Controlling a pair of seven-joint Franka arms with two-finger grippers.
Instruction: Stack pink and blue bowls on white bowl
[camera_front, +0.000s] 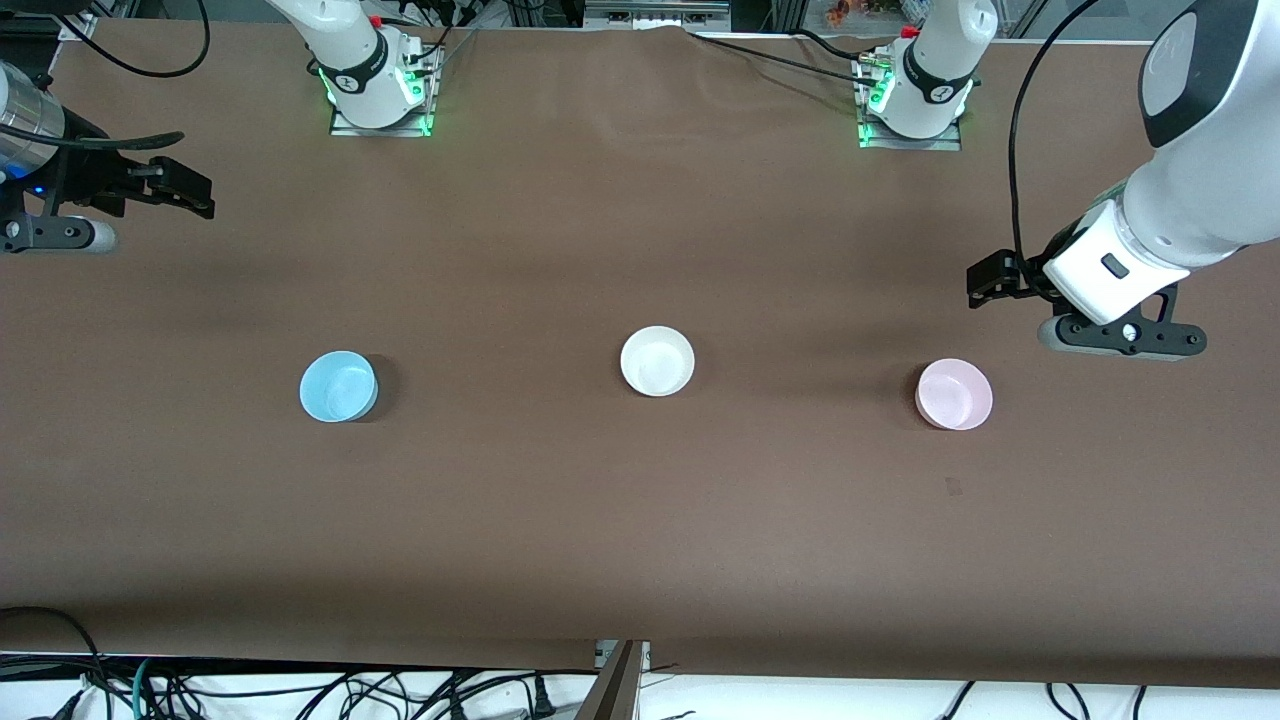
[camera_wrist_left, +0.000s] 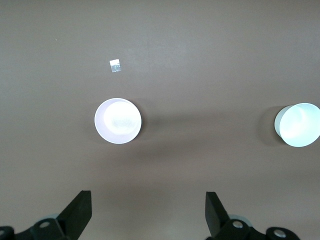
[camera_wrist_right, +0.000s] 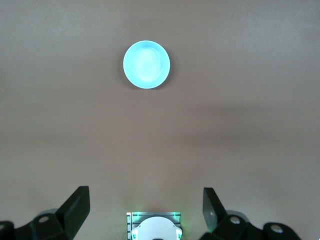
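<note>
Brown surface (camera_front: 640, 560) runs the full width, matte, with faint creases. Small pale square of tape or paper (camera_wrist_left: 115, 65) lies flat on it, well ahead of the fingers; it reads as a faint dark mark (camera_front: 953, 487) from the front. Tangle of black cables (camera_front: 300, 690) hangs along the surface's near edge, plus a metal bracket (camera_front: 620, 680) at mid-edge
</note>
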